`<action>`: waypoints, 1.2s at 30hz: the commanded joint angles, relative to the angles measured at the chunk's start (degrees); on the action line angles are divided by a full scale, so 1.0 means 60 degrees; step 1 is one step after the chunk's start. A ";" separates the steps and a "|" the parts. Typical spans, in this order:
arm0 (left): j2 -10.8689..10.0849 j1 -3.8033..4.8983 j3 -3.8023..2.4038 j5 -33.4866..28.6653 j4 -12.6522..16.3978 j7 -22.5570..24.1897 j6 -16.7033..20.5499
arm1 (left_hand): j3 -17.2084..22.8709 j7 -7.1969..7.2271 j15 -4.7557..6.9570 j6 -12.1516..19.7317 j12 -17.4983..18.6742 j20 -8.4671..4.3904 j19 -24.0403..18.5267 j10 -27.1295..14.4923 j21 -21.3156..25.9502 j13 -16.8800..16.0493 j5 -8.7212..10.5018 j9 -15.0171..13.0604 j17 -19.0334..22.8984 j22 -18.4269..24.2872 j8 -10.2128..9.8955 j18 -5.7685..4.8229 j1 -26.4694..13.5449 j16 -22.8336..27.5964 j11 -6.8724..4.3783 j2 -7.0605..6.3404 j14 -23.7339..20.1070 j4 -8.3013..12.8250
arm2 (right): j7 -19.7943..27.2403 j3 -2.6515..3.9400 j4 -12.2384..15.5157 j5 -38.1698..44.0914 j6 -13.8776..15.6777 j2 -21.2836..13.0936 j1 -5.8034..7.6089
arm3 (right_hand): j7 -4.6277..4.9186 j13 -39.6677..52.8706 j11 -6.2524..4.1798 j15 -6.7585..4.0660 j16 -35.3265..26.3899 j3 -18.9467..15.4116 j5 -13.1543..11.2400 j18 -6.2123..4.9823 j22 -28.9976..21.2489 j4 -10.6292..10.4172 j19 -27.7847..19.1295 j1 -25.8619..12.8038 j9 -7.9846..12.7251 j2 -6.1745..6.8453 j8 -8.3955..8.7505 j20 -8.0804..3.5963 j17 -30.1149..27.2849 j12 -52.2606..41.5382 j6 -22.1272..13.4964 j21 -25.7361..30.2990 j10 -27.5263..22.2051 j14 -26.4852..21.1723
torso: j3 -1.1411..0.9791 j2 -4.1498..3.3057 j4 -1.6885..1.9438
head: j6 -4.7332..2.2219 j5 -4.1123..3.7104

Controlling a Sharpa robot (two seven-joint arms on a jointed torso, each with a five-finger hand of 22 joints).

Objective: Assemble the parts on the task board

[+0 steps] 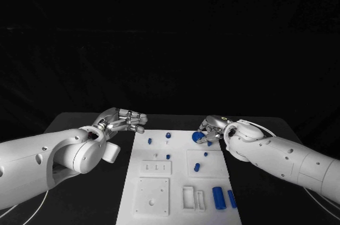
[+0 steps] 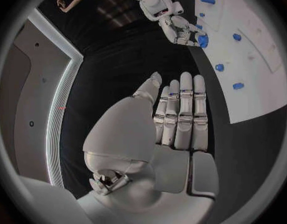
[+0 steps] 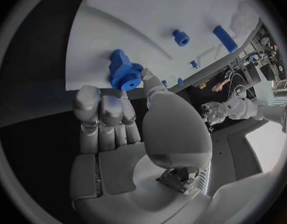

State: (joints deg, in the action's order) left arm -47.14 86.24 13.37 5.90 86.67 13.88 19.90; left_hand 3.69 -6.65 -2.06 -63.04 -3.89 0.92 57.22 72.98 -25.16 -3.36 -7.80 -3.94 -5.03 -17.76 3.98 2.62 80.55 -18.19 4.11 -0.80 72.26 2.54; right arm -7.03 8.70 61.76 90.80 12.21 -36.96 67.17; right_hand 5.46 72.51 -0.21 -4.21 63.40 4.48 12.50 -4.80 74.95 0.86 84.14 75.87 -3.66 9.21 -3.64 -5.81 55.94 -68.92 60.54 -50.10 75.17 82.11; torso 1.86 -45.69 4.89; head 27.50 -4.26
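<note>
The white task board (image 1: 179, 178) lies in the middle of the black table. My right hand (image 1: 214, 128) hovers over the board's far right corner and pinches a round blue part (image 1: 197, 136) between thumb and fingers. The right wrist view shows that blue part (image 3: 123, 72) at the fingertips (image 3: 100, 104), just above the board (image 3: 149, 15). My left hand (image 1: 120, 121) floats off the board's far left corner, holding nothing. In the left wrist view its fingers (image 2: 180, 112) are stretched out straight, and the right hand (image 2: 179, 29) with its blue part (image 2: 202, 41) lies beyond them.
Several small blue parts stand on the board's far half, such as one peg (image 1: 150, 141) and another (image 1: 197, 167). Two long blue cylinders (image 1: 219, 197) lie at the near right beside a white frame (image 1: 192, 198). Two raised white plates (image 1: 152, 195) sit near left.
</note>
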 commanded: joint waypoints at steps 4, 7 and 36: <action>0.0029 0.0034 -0.0008 0.0061 0.0003 0.0040 -0.0159 | 0.0012 -0.0008 -0.0021 0.0038 0.0062 0.0024 -0.0091 -0.0051 -0.0067 -0.0005 0.0054 0.0000 0.0009 -0.0029 -0.0021 -0.0064 -0.0017 -0.0058 0.0002 0.0037 -0.0049 0.0066 | 0.0027 -0.0002 -0.0060 0.0144 -0.0314 0.0018 -0.0015 | 0.0010 0.0080 0.0005 0.0020 0.0067 0.0417 0.0076 -0.0008 0.0843 0.0112 0.0480 -0.0092 0.0013 -0.0166 0.0014 0.0080 0.0056 -0.0081 0.0175 0.0008 0.0094 0.0085 | -0.0001 0.0004 -0.0016 | 0.0040 0.0003; 0.0037 0.0034 -0.0007 0.0061 -0.0011 0.0037 -0.0162 | 0.0012 -0.0008 -0.0021 0.0038 0.0062 0.0024 -0.0091 -0.0051 -0.0067 -0.0005 0.0054 0.0000 0.0009 -0.0029 -0.0021 -0.0064 -0.0017 -0.0058 0.0002 0.0037 -0.0049 0.0066 | 0.0027 -0.0002 -0.0066 0.0151 -0.0401 0.0016 -0.0016 | 0.0008 0.0091 0.0005 0.0021 0.0059 0.0697 0.0278 -0.0003 0.0896 0.0220 0.0490 -0.0190 0.0014 -0.0201 0.0014 0.0082 0.0059 -0.0080 0.0224 0.0042 0.0094 0.0081 | 0.0002 0.0004 -0.0018 | 0.0051 -0.0004; 0.0060 0.0033 -0.0006 0.0091 -0.0059 -0.0037 -0.0214 | 0.0007 -0.0008 -0.0026 0.0047 0.0062 0.0028 -0.0099 -0.0064 -0.0064 -0.0004 0.0052 0.0000 0.0012 -0.0033 -0.0022 -0.0064 -0.0021 -0.0052 0.0005 0.0040 -0.0061 0.0061 | 0.0141 -0.0010 -0.0119 0.0019 -0.0926 0.0066 -0.0039 | -0.0034 0.0109 -0.0049 -0.0003 -0.0011 0.3389 0.1542 0.0049 0.0955 0.0974 0.0482 -0.1114 0.0017 -0.0366 0.0018 0.0058 0.0086 -0.0038 0.0619 0.0122 -0.0005 0.0076 | 0.0009 0.0010 -0.0013 | 0.0110 0.0018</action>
State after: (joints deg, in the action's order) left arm -46.92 86.24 13.37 6.18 86.26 13.56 19.47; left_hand 3.69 -6.65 -2.06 -63.04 -3.89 1.13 57.02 72.98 -25.38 -3.36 -7.80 -3.94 -5.04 -17.87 3.99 2.62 80.55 -18.19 4.11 -0.80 72.26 2.53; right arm -6.22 8.96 61.23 90.59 9.61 -36.62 67.44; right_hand 5.15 73.18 -0.41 -3.90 63.62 24.39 21.95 -4.26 74.92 6.72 83.94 69.37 -3.30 7.23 -3.57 -5.61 56.43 -69.20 62.96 -49.67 75.36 82.40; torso 1.92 -45.62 4.84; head 28.25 -4.17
